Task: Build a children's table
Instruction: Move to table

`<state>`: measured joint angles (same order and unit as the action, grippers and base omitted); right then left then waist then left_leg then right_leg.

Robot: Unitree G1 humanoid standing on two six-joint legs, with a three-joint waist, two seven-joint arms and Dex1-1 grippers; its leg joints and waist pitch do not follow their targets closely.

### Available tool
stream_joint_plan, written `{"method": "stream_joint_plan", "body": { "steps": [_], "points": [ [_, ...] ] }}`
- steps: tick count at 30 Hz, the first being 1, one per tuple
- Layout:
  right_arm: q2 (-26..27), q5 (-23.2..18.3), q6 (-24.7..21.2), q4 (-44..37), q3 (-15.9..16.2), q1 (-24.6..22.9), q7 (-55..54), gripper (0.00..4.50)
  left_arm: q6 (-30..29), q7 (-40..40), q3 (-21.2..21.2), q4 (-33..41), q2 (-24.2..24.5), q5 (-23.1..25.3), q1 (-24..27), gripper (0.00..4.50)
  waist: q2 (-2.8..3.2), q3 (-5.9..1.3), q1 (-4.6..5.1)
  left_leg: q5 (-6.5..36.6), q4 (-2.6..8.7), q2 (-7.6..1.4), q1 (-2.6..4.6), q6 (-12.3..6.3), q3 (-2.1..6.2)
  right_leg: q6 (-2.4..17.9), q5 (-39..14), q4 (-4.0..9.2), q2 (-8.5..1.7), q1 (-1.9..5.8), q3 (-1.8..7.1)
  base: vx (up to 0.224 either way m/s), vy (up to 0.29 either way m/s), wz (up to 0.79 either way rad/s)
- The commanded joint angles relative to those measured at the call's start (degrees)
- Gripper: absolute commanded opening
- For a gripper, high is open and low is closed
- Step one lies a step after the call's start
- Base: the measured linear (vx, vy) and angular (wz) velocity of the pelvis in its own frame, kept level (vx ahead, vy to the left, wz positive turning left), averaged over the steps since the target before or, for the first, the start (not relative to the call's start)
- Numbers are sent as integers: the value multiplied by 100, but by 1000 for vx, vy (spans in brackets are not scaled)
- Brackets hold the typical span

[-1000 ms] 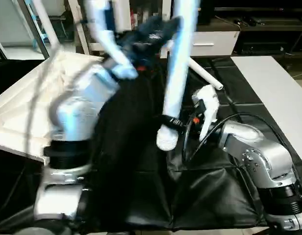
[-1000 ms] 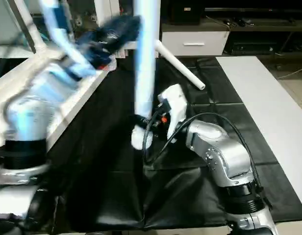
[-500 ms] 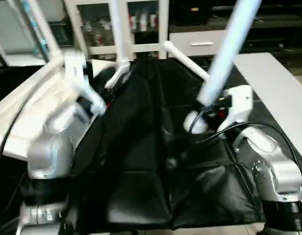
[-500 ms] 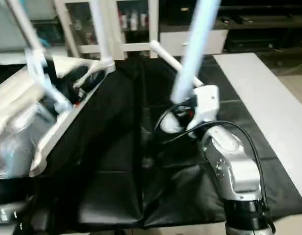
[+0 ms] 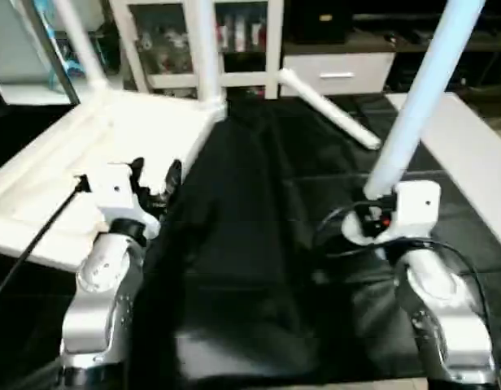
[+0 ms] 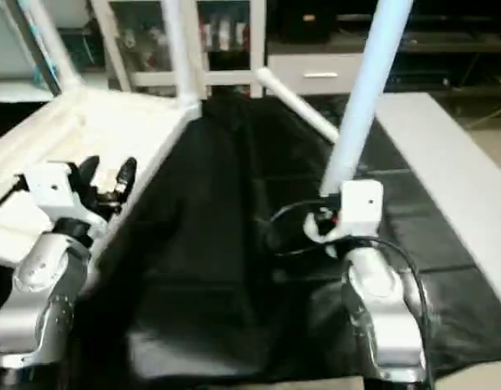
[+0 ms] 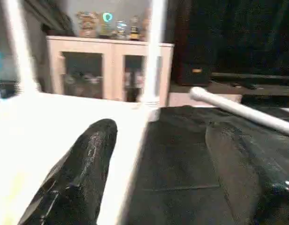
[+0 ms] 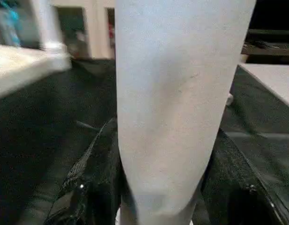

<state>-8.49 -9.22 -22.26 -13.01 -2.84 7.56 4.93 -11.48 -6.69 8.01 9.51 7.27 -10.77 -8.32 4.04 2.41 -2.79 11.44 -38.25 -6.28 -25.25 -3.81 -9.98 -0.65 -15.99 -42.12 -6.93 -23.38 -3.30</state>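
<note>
Lying upside down at the left of the black-covered worktop (image 5: 259, 236), the white plastic square tabletop (image 5: 112, 142) has two long white tapered tube legs (image 5: 203, 49) already standing up from its far corners, and we judge it sits this way so the remaining sockets face up for the next legs. Our right gripper (image 8: 158, 187) has its black fingers (image 8: 88, 187) pinching the thick end of a third white tube leg (image 5: 417, 97), held tilted up and away, probably ready to carry across to a free corner. A fourth white leg (image 5: 328, 110) lies loose on the cloth near the far edge. Our left gripper (image 5: 153, 180) hovers at the tabletop's near edge, fingers spread and holding nothing, perhaps to steady it. The right wrist view confirms the clamp on the leg, which the head views partly hide; the left wrist view shows the gap between the left fingers (image 7: 83, 164).
</note>
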Motion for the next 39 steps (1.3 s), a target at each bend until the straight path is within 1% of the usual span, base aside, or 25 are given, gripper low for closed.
{"method": "stream_joint_plan", "body": {
  "steps": [1,3,4,5,6,7,8,10,12,13,16,17,18,19,20,21,23,25,27,29,31,33,36,37,39],
  "points": [
    [-48,-156,-93,-236,-190,53,35,182,-22,68,-27,130,-28,109,-5,346,145,-306,111,-317,1022,-801,492,-2025,289,-412,-662,-364,340,-204,-366,-27,122,1],
    [-85,-244,-252,-282,-229,206,93,182,-128,20,-67,114,29,104,-137,346,-134,-331,187,639,1151,-804,547,-1420,255,-404,-450,-125,151,-22,-248,-90,195,-4],
    [-116,-302,-363,-309,-254,318,134,182,-209,-19,-99,101,75,97,-235,346,-490,-392,104,1653,944,-561,383,-301,9,-694,-478,520,-537,85,249,-111,175,-9],
    [-116,-302,-363,-309,-254,318,134,182,-209,-19,-99,101,75,97,-235,346,-497,-306,-140,1581,-457,-108,102,101,304,-596,-826,1219,-1531,-28,971,-102,162,1],
    [-145,-333,-429,-315,-268,393,159,182,-269,-45,-128,92,108,92,-306,346,-427,-291,169,1411,-1292,-23,-535,680,938,-684,-1261,1236,-1730,364,1013,-81,216,-27],
    [-142,-346,-418,-278,-284,453,175,182,-217,-113,-188,-36,159,134,-378,346,-511,-219,153,1365,-1252,41,-460,1348,937,-386,-2046,1218,-1277,417,513,-153,359,-42],
    [-159,-345,-381,-210,-298,523,211,182,-131,-158,-253,-209,204,207,-484,346,-467,-88,168,1345,-933,23,16,1293,788,298,-3043,1425,-1014,282,217,-119,280,-50],
    [-182,-314,-339,-152,-282,531,246,182,-104,-185,-271,-310,214,210,-539,346,-219,-148,228,1329,11,-199,418,455,737,996,-3388,1426,-665,436,-15,-137,316,-8],
    [-215,-300,-325,-54,-296,573,248,182,-133,-169,-304,-371,233,256,-604,346,-81,-171,568,1870,707,-342,661,-448,870,745,-2151,666,331,43,-296,-138,326,8],
    [-207,-319,-363,-20,-318,549,219,182,-220,-150,-340,-306,253,293,-587,346,115,-185,747,2444,1024,-471,754,-987,946,548,-625,-8,355,113,-414,-69,179,5],
    [-118,-423,-496,36,-320,569,200,182,-432,-80,-306,-231,254,308,-632,346,29,-141,737,2233,1095,-562,825,-1239,826,374,-278,104,219,126,-399,-118,314,-3],
    [-117,-366,-508,65,-224,527,218,182,-451,-26,-288,-267,250,339,-612,346,-331,-226,460,2307,587,-311,466,-201,588,176,-1315,1012,-862,456,441,-94,220,-8],
    [-117,-355,-511,71,-204,519,221,182,-455,-14,-284,-275,249,346,-607,346,-319,-299,275,1881,-415,-139,293,126,626,386,-1786,1469,-1586,522,1029,-107,241,-7],
    [-126,-362,-582,84,-138,519,276,182,-512,49,-255,-337,205,322,-615,346,-303,-293,543,1063,-1007,-50,-91,638,1004,123,-2440,1456,-1626,699,920,-88,298,-18],
    [-126,-362,-582,84,-138,519,276,182,-512,49,-255,-337,205,322,-615,346,-297,-236,353,1008,-872,-110,-165,839,1021,490,-2516,1474,-1389,676,865,-88,298,-18],
    [-168,-309,-591,82,-75,508,334,182,-503,77,-253,-393,180,310,-593,346,-334,-224,350,1030,-796,-105,-88,802,988,856,-2367,1458,-1207,623,738,-79,310,-20],
    [-206,-273,-601,107,-76,526,368,182,-491,136,-269,-500,152,350,-579,346,-137,-278,311,521,273,-134,318,-107,718,1477,-2083,1380,-358,542,162,-86,324,5],
    [-269,-237,-568,204,-79,628,425,182,-342,207,-402,-663,172,566,-591,346,168,-308,603,1327,811,-515,811,-1086,868,867,-1153,475,472,21,-122,-79,326,24],
    [-333,-235,-541,283,-46,731,493,182,-268,281,-513,-754,172,764,-655,346,191,-278,563,1157,904,-687,596,-456,998,609,-42,314,397,104,-127,-78,322,15],
    [-407,-258,-541,321,4,806,586,182,-272,370,-565,-778,125,877,-744,346,169,-379,444,920,991,-1124,748,1345,1359,378,142,395,264,46,41,-79,237,6],
    [-444,-259,-544,368,0,847,621,182,-295,421,-575,-801,108,909,-798,346,119,-377,408,1063,1162,-1489,684,1132,1465,-121,-460,71,258,-4,65,-86,153,8],
    [-511,-233,-563,503,-78,955,608,182,-317,498,-504,-803,45,838,-880,346,142,-389,304,1717,1222,-1199,519,853,1150,-177,-320,-62,349,45,0,-106,106,12],
    [-504,-236,-604,434,-128,936,564,182,-376,520,-463,-758,29,787,-867,346,-148,-402,266,3060,1135,-512,352,822,836,26,-33,685,-33,285,250,-110,7,3],
    [-501,-233,-615,408,-122,919,565,182,-353,528,-447,-766,31,809,-865,346,-355,-394,126,1849,490,-290,167,595,629,131,-367,1165,-849,390,559,-94,-55,-14],
    [-470,-253,-640,390,-132,908,556,182,-370,575,-421,-800,19,873,-880,346,-406,-349,-4,308,160,-262,-7,338,633,-277,-1221,1209,-853,526,534,-88,-41,-21]
  ]
}}
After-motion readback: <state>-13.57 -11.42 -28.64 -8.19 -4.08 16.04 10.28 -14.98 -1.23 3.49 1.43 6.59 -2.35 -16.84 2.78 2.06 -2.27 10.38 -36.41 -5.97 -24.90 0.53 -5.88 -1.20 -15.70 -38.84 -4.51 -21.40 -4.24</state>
